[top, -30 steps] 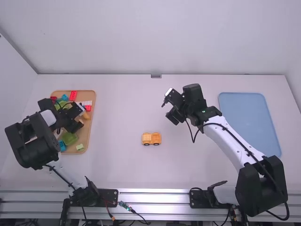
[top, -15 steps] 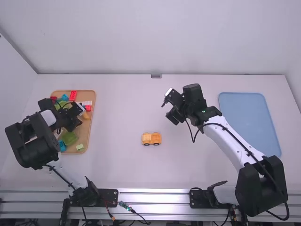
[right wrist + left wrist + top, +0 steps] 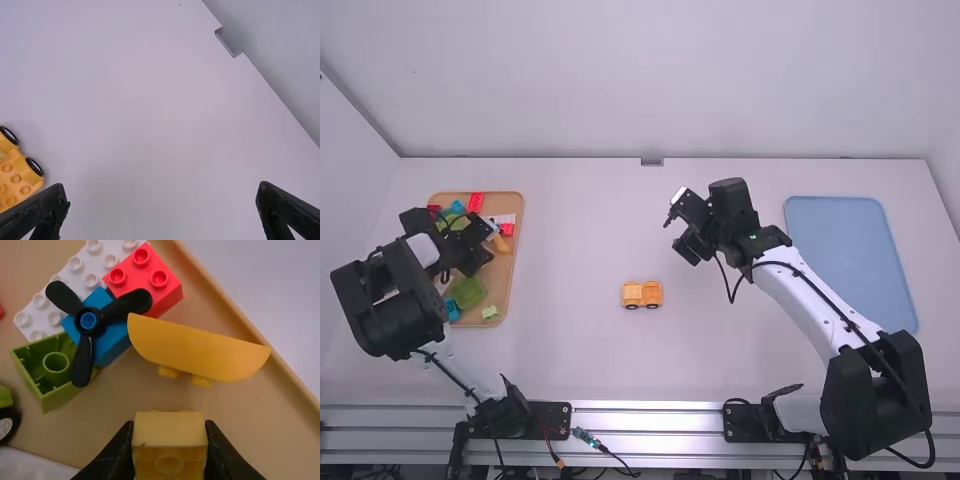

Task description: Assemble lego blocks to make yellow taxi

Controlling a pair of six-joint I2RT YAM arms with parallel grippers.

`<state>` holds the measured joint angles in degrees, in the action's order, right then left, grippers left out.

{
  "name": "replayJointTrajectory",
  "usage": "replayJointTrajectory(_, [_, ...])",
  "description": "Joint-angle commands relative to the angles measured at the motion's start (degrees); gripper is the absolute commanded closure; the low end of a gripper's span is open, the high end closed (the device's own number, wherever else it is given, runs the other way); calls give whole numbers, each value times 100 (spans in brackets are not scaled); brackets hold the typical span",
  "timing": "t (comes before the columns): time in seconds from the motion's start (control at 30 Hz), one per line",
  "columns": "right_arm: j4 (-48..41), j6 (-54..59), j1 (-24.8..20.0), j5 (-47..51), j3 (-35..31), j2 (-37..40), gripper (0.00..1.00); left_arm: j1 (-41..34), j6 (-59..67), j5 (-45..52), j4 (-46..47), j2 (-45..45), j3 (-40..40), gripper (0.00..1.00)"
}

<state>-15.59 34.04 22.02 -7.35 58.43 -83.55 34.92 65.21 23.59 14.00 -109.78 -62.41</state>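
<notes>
In the high view my left gripper [image 3: 480, 262] is low over the wooden tray of blocks. In the left wrist view the left gripper [image 3: 170, 447] is shut on a small yellow block [image 3: 169, 429], held between its two fingers. A curved yellow piece [image 3: 200, 347] lies in the tray close by. The orange-yellow car [image 3: 642, 294] stands on its wheels at mid-table; part of the car [image 3: 19, 172] shows in the right wrist view. My right gripper [image 3: 678, 238] hangs over the table, up and right of the car; in its wrist view the right gripper [image 3: 162, 197] is wide open and holds nothing.
The wooden tray [image 3: 518, 250] at the left holds red [image 3: 150, 282], white [image 3: 80, 277], blue and green [image 3: 50, 365] blocks, with a black propeller [image 3: 86, 322] on the blue one. A light blue mat [image 3: 850, 260] lies on the right side of the table.
In the high view the left gripper has shifted very slightly over the tray, uncovering a little more of it. The right arm and the car have kept still.
</notes>
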Motion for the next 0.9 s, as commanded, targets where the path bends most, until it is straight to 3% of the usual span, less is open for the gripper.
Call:
replayJointTrajectory(0.0, [-7,-15,20,-50,199,51,1,-26,-302,105,-42,-72,-70,81])
replayJointTrajectory(0.03, [-7,-15,20,-46,199,51,1,-28,-382,109,-79,-72,-70,89])
replayJointTrajectory(0.17, [-4,-15,20,-50,199,51,1,-31,-914,107,-280,-22,-70,98])
replayJointTrajectory(0.57, [149,-81,9,-439,199,51,1,-31,-2256,223,-225,748,-70,98])
replayJointTrajectory(0.7, [273,-81,13,-938,199,51,1,-22,-2214,1054,50,1141,-70,98])
replayJointTrajectory(0.87, [511,-232,-11,-1746,197,48,1,-9,-2234,2949,431,1639,-70,98])
